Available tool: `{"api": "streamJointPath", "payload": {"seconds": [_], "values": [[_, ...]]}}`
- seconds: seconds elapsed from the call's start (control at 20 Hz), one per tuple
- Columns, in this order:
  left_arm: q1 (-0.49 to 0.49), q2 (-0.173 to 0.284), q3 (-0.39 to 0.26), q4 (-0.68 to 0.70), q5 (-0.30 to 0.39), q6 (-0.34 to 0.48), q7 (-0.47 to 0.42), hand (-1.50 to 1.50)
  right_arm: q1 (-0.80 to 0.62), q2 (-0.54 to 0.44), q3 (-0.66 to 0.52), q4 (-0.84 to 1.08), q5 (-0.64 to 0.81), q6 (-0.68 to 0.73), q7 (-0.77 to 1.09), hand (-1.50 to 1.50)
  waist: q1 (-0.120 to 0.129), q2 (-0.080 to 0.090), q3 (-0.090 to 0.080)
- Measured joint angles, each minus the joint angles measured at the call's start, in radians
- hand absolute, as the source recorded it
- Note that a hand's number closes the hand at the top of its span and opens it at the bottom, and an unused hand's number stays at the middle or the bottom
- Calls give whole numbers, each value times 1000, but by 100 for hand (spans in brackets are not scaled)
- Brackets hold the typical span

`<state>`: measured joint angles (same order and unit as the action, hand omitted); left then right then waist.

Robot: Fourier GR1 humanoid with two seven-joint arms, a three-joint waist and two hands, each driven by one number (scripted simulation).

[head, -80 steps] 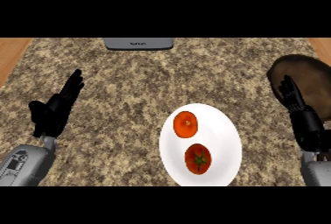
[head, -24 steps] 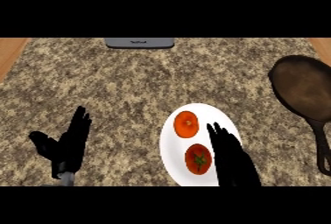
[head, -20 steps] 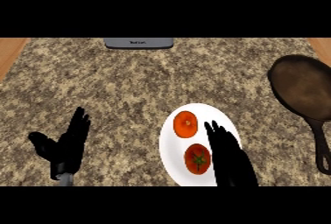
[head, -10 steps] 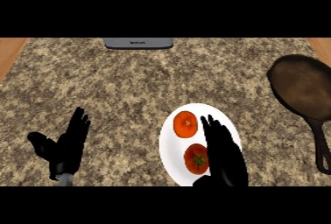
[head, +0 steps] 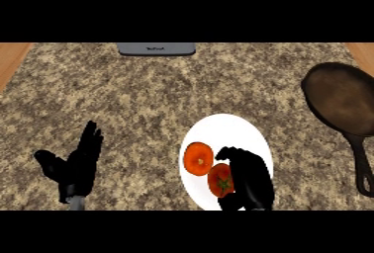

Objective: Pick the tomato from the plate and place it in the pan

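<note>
Hides part of the nearer tomato (head: 220,180) and the white plate (head: 226,129) beneath the right hand (head: 252,178). Cut off at the lower edge: both forearms. Cannot tell whether the fingers (head: 228,152) touch the tomato.

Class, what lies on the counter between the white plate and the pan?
Nothing: the head view shows bare speckled counter between the white plate and the pan.

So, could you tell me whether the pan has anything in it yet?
Empty: the pan shows only its bare dark bottom. Both tomatoes lie on the plate.
</note>
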<state>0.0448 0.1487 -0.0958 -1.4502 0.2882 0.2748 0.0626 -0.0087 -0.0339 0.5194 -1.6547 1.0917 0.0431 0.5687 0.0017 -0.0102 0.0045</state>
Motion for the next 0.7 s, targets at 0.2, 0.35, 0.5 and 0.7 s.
{"api": "streamJointPath", "payload": {"seconds": [0.2,0.35,0.5,0.7], "values": [[7,5,13,-9,2,-16,13,0,-9,-5,-9,27,10,-52,-54,150,-1,-3,-3],[6,-6,10,-20,-8,-5,34,0,-43,9,-19,44,20,-26,-41,150,-1,-3,-4],[3,-6,17,-13,-6,-14,32,0,-129,21,-81,117,-9,41,-3,150,4,0,-3],[3,-16,5,-22,-20,-9,27,0,-286,31,-180,264,-62,127,77,150,15,4,-1]]}}
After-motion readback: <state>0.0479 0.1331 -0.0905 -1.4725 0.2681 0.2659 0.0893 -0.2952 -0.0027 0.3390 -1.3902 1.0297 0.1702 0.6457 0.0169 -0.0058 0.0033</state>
